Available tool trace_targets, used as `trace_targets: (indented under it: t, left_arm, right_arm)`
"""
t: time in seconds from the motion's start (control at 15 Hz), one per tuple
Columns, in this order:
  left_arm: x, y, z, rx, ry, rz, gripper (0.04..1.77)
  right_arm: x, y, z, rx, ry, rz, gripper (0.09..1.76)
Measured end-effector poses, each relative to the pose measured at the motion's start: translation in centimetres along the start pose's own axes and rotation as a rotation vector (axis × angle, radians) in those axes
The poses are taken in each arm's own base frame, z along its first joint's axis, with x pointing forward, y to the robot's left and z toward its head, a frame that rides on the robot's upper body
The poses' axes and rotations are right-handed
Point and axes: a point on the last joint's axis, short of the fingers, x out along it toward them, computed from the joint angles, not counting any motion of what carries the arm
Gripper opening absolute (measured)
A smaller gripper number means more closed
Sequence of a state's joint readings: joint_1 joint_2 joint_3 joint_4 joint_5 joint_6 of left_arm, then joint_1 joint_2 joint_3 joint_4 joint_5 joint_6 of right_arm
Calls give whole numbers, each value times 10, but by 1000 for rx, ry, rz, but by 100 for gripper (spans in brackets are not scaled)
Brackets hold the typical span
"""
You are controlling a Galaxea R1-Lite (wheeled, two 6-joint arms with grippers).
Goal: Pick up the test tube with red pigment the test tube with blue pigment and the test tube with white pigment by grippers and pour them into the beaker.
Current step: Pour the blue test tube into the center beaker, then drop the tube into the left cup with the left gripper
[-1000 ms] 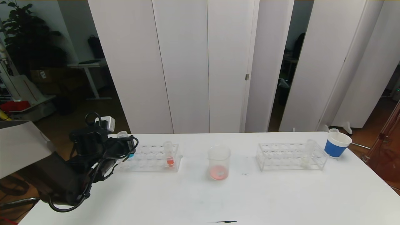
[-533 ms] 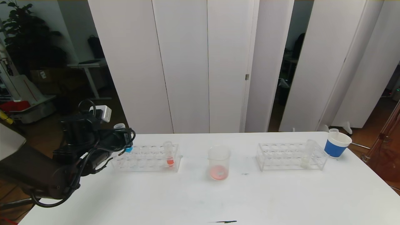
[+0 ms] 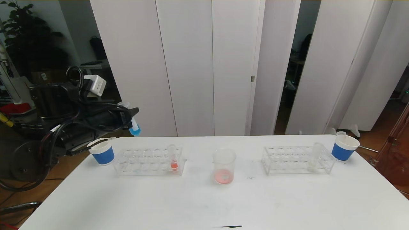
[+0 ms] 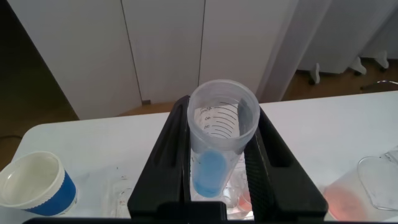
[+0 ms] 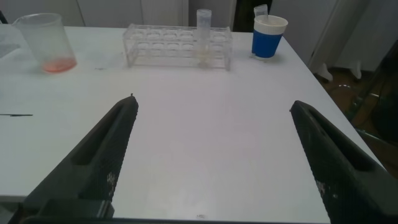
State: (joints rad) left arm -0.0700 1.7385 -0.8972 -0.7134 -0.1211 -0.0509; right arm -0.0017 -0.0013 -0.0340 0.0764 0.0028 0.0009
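The test tube with blue pigment (image 3: 133,125) hangs tilted in the air above the left end of the left rack (image 3: 148,166). My left gripper (image 3: 129,117) is shut on it. In the left wrist view the tube (image 4: 219,146) sits between the black fingers (image 4: 168,155), its open mouth toward the camera. The test tube with red pigment (image 3: 173,158) stands in the left rack. The beaker (image 3: 224,166) at mid-table holds a little pink-red liquid. The test tube with white pigment (image 3: 314,156) stands in the right rack (image 3: 295,161). My right gripper (image 5: 212,102) is open over bare table, outside the head view.
A blue-banded paper cup (image 3: 101,152) stands left of the left rack, and another (image 3: 344,147) sits at the table's far right corner. A black mark (image 3: 230,226) lies near the front edge. White panels stand behind the table.
My left arm has risen and pulled back, lifting the blue tube out of the left rack and well above it. The left paper cup is now uncovered. Nothing else has moved.
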Motion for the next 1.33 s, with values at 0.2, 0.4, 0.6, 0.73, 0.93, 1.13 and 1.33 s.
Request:
trace_targets:
  t: [0.2,0.4,0.6,0.73,0.93,1.13,1.33]
  left_arm:
    - [0,-14,12,129,-46,-56,58]
    - [3,-30,10,222,-51,-134,58]
    - [7,-54,16,241,-85,-281,58]
    - [9,-71,19,284,-112,-378,58]
    - [16,-93,12,422,-147,-445,58]
    - [33,-108,4,570,-279,-462,58]
    - [52,-117,-11,698,-344,-538,58]
  right_arm:
    - [0,0,0,0,0,0,175]
    - [0,0,0,0,0,0,175]
    - [0,0,0,0,0,0,175]
    - [0,0,0,0,0,-1,175]
    - [0,0,0,0,0,0,175]
    - [0,0,0,0,0,0,175]
    - [0,0,0,0,0,0,175]
